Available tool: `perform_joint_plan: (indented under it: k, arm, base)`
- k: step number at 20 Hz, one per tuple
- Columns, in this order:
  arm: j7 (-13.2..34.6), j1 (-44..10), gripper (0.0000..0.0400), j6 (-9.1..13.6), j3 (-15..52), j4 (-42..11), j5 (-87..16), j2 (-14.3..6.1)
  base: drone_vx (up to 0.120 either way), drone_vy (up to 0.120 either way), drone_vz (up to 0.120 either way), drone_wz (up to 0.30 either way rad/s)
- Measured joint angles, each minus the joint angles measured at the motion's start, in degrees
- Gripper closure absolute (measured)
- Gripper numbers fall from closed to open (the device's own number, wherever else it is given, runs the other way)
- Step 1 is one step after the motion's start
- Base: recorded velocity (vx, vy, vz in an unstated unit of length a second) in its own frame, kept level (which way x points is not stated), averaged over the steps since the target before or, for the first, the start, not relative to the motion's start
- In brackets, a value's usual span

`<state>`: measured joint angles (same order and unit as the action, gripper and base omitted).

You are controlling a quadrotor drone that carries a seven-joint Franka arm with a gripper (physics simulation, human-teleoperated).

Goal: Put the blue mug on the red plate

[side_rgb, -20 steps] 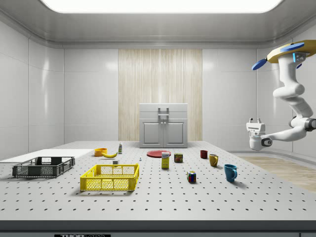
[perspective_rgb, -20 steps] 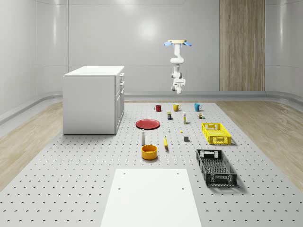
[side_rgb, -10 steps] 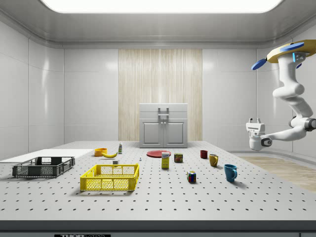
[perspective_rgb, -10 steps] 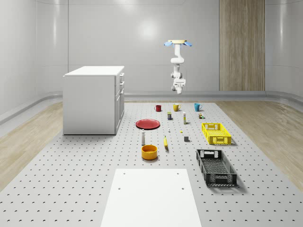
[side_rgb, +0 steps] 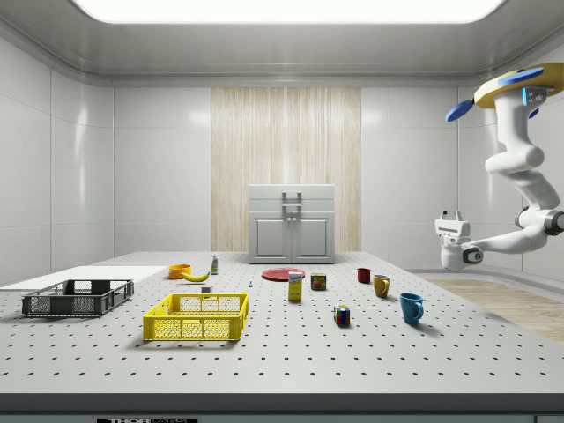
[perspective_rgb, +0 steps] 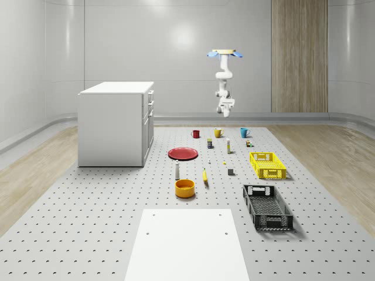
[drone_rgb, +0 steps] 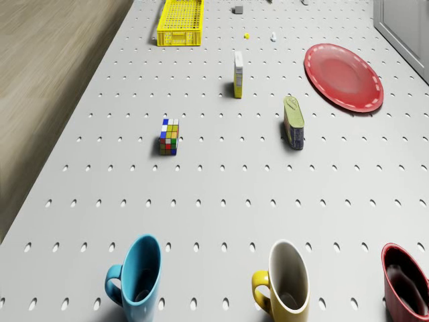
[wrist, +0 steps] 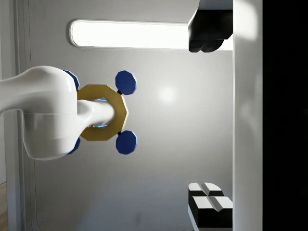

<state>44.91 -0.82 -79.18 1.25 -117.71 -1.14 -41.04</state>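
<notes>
Aloft at the far end of the perforated table (perspective_rgb: 88,222), the drone (perspective_rgb: 223,53) hovers high in the upper middle of the whole-scene view and at the upper right edge of the side view. Its white arm (side_rgb: 520,176) hangs down and bends back toward the table. The gripper (side_rgb: 451,217) sits in the air at the side view's right, above and just past the mugs, touching nothing. It points upward, and the wrist view looks up at the drone's yellow body (wrist: 101,113) against the ceiling. The fingers (wrist: 209,38) stand wide apart and hold nothing.

The blue mug (side_rgb: 411,307) stands upright on the table, lowest and rightmost of the cups in the side view, its handle toward that view's right. In the whole-scene view it is at the right end of a row of three, with the yellow mug (perspective_rgb: 217,133) in the middle and the red mug (perspective_rgb: 195,133) at the left. The drone view shows all three from above, mouths open.

The red plate (perspective_rgb: 183,153) lies flat and bare, well apart from the blue mug, toward the whole-scene view's left and nearer the white cabinet (perspective_rgb: 114,123). Between them stand a tin (drone_rgb: 293,122), a small box (drone_rgb: 238,74) and a puzzle cube (drone_rgb: 169,136).
</notes>
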Motion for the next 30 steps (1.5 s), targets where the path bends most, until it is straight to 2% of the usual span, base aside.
perform_joint_plan:
  k: [11,15,18,21,25,27,30]
  arm:
    - [0.96,-1.59,0.0000,-0.57,5.15,-0.81,-7.24,-0.46]
    - [2.09,-3.39,0.0000,-0.95,10.84,-2.28,-15.32,-0.89]
    - [3.69,-5.72,0.0000,-1.45,17.88,-5.23,-25.55,-1.61]
    - [6.56,-9.31,0.0000,-2.20,27.59,-11.49,-40.42,-3.04]
    - [13.74,-16.81,0.0000,-2.44,42.17,-25.48,-65.81,-6.12]
    - [18.69,-22.07,0.0000,-1.27,48.61,-32.73,-78.42,-7.80]
    - [26.32,-31.29,0.0000,2.25,56.25,-40.71,-93.64,-10.14]
  base:
    - [0.120,0.120,0.000,0.000]
    - [0.120,0.120,0.000,0.000]
    - [0.120,0.120,0.000,0.000]
    - [0.120,0.080,0.000,0.000]
    - [0.120,0.000,-0.090,0.000]
    - [0.120,0.000,-0.120,0.000]
    - [0.120,0.000,-0.120,0.000]
